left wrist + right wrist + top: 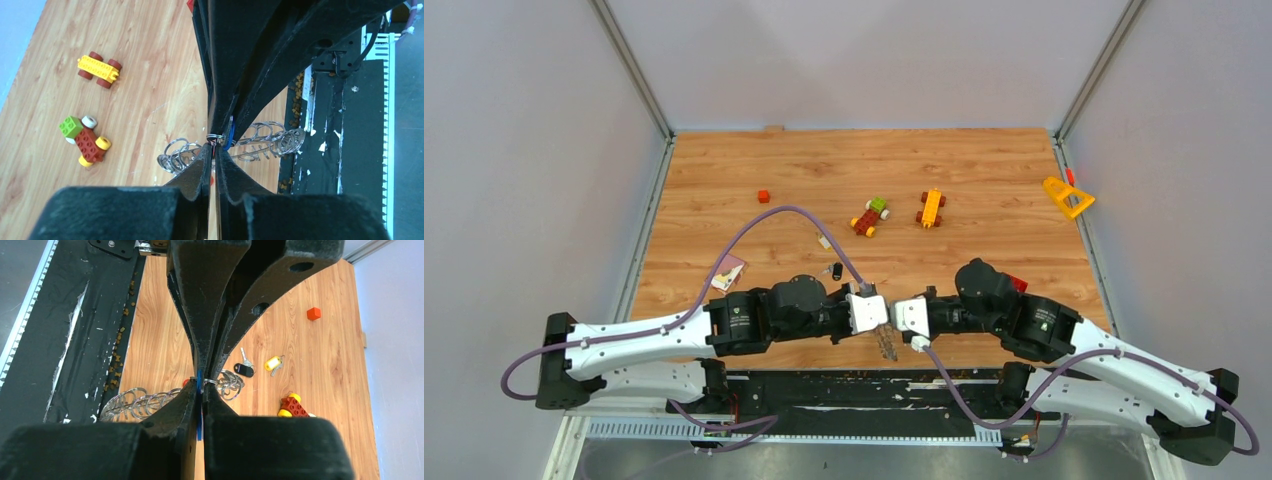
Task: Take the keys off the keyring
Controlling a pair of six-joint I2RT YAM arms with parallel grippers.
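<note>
My left gripper [880, 313] and right gripper [904, 314] meet tip to tip above the table's near edge. The keyring [887, 343], a bunch of coiled silver loops, hangs under them; it also shows in the left wrist view [272, 137] and the right wrist view [135, 402]. The left gripper [213, 149] is shut, with a small split ring at its tips. The right gripper [201, 388] is shut on a blue key [200, 405]. A black-headed key [244, 369] and a yellow-headed key [273, 363] lie loose on the wood.
Two toy block vehicles [870, 216] [931, 208] stand mid-table, with a small red cube [764, 196] to their left. A yellow plastic triangle [1067, 197] lies at the right edge. A small card [727, 273] lies near the left arm. A black base strip [854, 385] runs along the near edge.
</note>
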